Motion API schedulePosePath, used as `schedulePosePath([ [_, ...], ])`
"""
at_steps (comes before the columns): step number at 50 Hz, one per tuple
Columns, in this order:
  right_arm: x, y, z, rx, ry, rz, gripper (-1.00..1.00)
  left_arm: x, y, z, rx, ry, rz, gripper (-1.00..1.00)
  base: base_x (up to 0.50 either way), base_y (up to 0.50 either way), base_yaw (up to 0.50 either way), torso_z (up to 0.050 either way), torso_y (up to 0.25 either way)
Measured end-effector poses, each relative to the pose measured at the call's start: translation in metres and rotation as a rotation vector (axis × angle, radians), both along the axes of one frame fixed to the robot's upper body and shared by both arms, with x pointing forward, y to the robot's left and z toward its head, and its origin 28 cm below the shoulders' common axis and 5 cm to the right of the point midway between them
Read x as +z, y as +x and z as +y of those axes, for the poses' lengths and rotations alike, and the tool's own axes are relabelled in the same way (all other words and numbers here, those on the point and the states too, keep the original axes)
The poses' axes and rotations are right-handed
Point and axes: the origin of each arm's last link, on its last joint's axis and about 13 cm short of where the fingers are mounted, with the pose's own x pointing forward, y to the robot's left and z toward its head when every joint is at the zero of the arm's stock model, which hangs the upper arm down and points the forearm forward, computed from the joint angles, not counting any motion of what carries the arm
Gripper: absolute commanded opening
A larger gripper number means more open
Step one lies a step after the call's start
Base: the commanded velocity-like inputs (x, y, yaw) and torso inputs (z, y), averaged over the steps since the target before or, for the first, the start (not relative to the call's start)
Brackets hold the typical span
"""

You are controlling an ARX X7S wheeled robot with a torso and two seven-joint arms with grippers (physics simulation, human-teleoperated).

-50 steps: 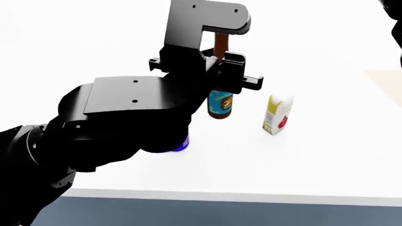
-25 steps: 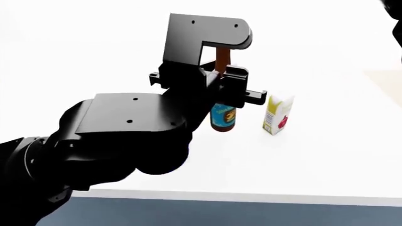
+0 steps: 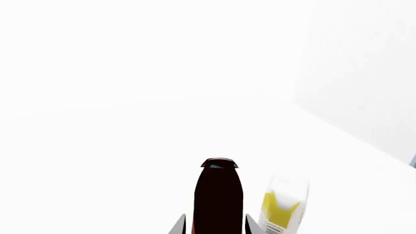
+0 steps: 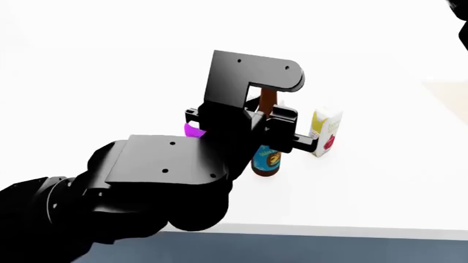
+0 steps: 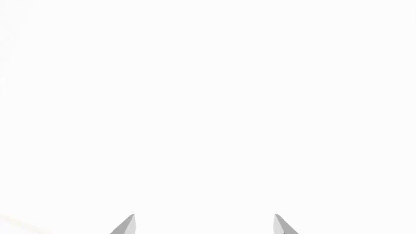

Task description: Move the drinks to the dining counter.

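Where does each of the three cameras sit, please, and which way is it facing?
Head view: from the robot's head, down over the dining counter; left arm and left gripper show.
Left wrist view: near that gripper, facing along its fingers flanking the bottle.
Right wrist view: near the right gripper, facing blank white; only fingertips show.
Shared: bottle and juice carton, in head and left wrist views.

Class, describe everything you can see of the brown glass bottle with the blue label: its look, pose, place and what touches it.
The brown glass bottle with the blue label stands upright over the white dining counter, beside the small yellow-white juice carton. It has a slim reddish-brown neck, a dark body and a blue label with a yellow-orange emblem. The left gripper is closed around its neck; in the left wrist view the fingers flank it on both sides. Whether its base rests on the counter cannot be told.
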Motion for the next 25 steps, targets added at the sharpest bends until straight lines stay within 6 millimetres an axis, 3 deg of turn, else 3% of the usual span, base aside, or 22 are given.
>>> schedulePosePath([
  [25, -0.0004, 0.0, -0.0003, 0.0, -0.001, -0.001, 1.0, -0.007, -0.0008, -0.0034, 0.015, -0.006, -0.004, -1.0, 0.0, 0.0, 0.0, 0.0, 0.0],
])
